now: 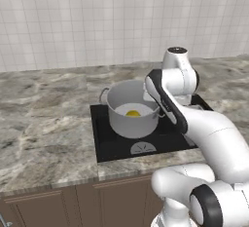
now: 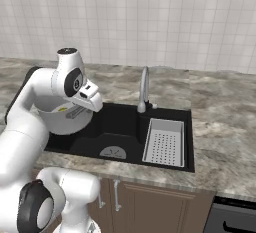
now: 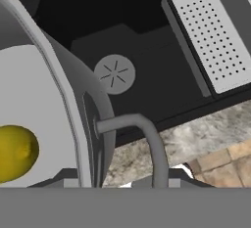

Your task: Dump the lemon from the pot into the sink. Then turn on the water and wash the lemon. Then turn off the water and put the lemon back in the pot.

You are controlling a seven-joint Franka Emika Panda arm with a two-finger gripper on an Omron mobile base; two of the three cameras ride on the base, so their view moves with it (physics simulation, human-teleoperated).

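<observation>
The lemon [image 3: 14, 152] sits inside the pot [image 1: 131, 111], on its flat bottom, just to the left of the gripper [image 3: 122, 180] in the hand view. The pot stands over the left part of the black sink [image 2: 125, 129], with nothing but the lemon in it. To the right, the grey tray [image 2: 164, 142] with many small holes rests in the sink. The round drain [image 3: 114, 74] is bare. The tap [image 2: 144, 89] stands behind. The gripper's fingers are closed on the pot's loop handle [image 3: 142, 139], gripping it.
</observation>
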